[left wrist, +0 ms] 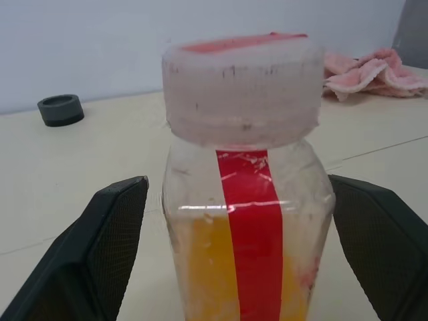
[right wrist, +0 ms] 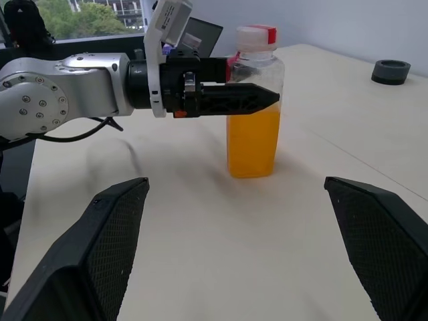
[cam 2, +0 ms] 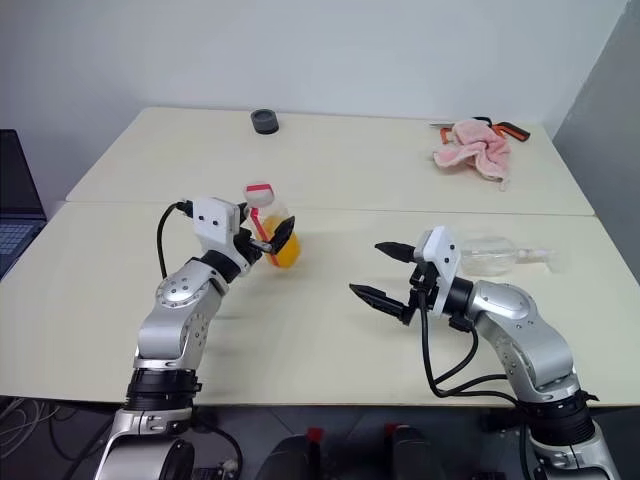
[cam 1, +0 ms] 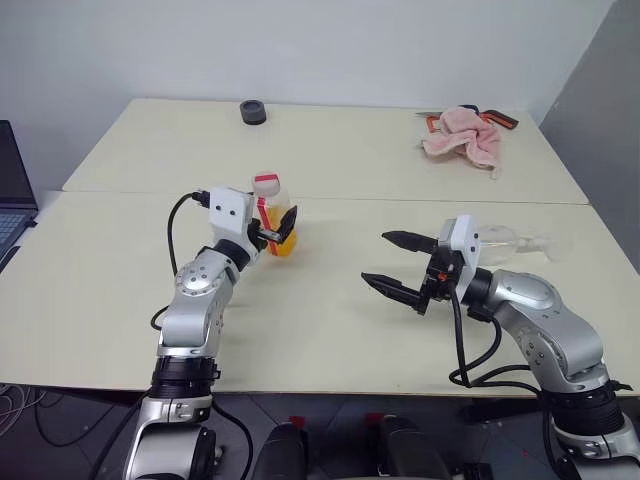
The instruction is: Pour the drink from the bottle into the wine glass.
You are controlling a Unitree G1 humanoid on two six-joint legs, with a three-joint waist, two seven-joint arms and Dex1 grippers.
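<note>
The small clear plastic bottle (cam 1: 273, 216) of orange drink (right wrist: 252, 144), cap on, stands upright between the spread, non-touching fingers of the left gripper (cam 1: 279, 229), while the clear wine glass (cam 1: 510, 245) lies on its side beyond the right gripper (cam 1: 400, 266), also spread and empty.

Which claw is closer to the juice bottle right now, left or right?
Left. The left claw stands open with its fingers on either side of the juice bottle, gaps visible on both sides. The right claw hangs open well off to the bottle's right.
</note>
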